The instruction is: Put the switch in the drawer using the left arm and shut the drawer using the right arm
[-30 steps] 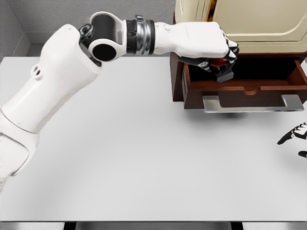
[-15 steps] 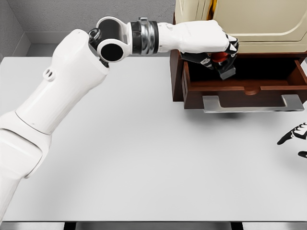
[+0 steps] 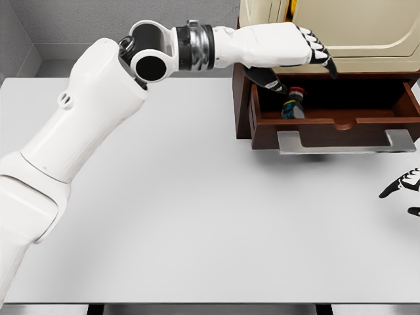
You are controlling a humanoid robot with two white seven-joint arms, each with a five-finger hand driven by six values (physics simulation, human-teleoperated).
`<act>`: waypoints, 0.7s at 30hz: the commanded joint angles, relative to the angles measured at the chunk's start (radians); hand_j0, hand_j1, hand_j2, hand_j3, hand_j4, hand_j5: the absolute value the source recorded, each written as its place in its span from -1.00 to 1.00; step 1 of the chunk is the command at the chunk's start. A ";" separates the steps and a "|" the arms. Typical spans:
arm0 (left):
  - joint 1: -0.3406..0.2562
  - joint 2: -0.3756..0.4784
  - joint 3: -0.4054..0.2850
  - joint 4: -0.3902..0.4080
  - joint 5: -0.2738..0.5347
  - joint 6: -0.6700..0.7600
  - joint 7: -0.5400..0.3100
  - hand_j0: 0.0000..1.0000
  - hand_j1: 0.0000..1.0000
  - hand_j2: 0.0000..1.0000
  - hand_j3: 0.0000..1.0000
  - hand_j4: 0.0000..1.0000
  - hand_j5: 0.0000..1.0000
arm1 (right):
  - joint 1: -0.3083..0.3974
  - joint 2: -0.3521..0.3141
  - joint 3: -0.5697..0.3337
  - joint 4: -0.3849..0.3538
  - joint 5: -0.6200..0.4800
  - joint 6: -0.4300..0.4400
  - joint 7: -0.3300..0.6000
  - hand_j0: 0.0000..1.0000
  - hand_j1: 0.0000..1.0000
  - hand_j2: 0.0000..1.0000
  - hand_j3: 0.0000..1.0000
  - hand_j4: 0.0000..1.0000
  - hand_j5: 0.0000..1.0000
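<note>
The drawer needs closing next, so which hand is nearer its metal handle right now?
Right. The right hand sits low at the table's right edge, just below the handle; the left hand hovers open above the drawer, farther back.

A broad white table (image 3: 197, 216) fills most of the room as I see it, flat and bare across its middle, lit evenly with only soft shadow. Its near edge ends in a thin grey lip with dark gaps below. Behind the table a grey textured wall (image 3: 98, 20) runs across the back, meeting a paler side wall at the far left corner. A pale strip lies at the foot of the back wall, perhaps floor or a ledge; I cannot tell which. At the far right stands a cream cabinet (image 3: 354, 29) with panelled fronts on a dark wooden base.
</note>
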 commanded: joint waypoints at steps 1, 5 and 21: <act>0.000 -0.023 -0.001 -0.005 0.008 0.003 0.001 0.74 0.74 0.74 0.74 0.74 0.74 | 0.000 -0.001 0.001 0.000 -0.007 0.003 0.000 0.33 0.33 0.33 0.33 0.33 0.33; -0.014 -0.033 -0.005 -0.045 0.083 0.003 0.001 0.89 0.89 0.89 0.89 0.89 0.89 | 0.000 -0.001 0.001 0.000 -0.007 0.003 0.000 0.33 0.33 0.33 0.33 0.33 0.33; -0.028 0.026 -0.010 -0.171 0.166 0.003 -0.001 1.00 1.00 1.00 1.00 1.00 1.00 | 0.000 -0.001 0.000 0.000 -0.007 0.003 0.000 0.34 0.34 0.34 0.34 0.34 0.34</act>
